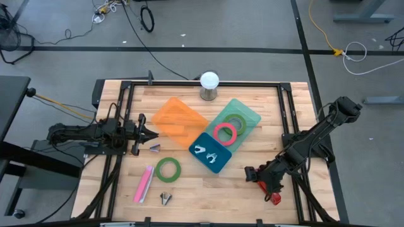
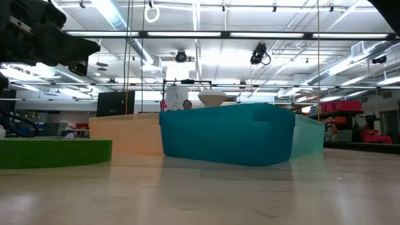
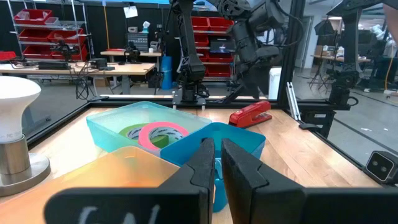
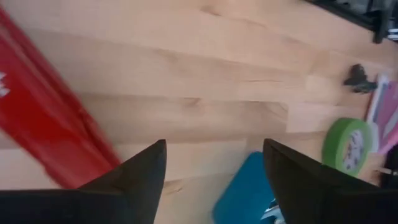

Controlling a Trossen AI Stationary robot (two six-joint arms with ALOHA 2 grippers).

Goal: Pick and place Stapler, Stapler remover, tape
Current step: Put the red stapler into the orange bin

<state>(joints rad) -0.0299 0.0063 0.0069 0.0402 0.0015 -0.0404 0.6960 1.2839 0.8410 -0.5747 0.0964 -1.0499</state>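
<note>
Lying flat on wood: red stapler (image 3: 250,114), long, glossy.

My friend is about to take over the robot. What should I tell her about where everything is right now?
Left gripper: shut, empty, waiting by the orange bin.
Right gripper: open, holding nothing, right by the red stapler on the table's right side.
Done: pink tape and a green tape sit in the light teal bin; two staple removers are in the dark teal bin.
Left: red stapler, pink stapler, another green tape and two more staple removers, all loose on the table.
</note>
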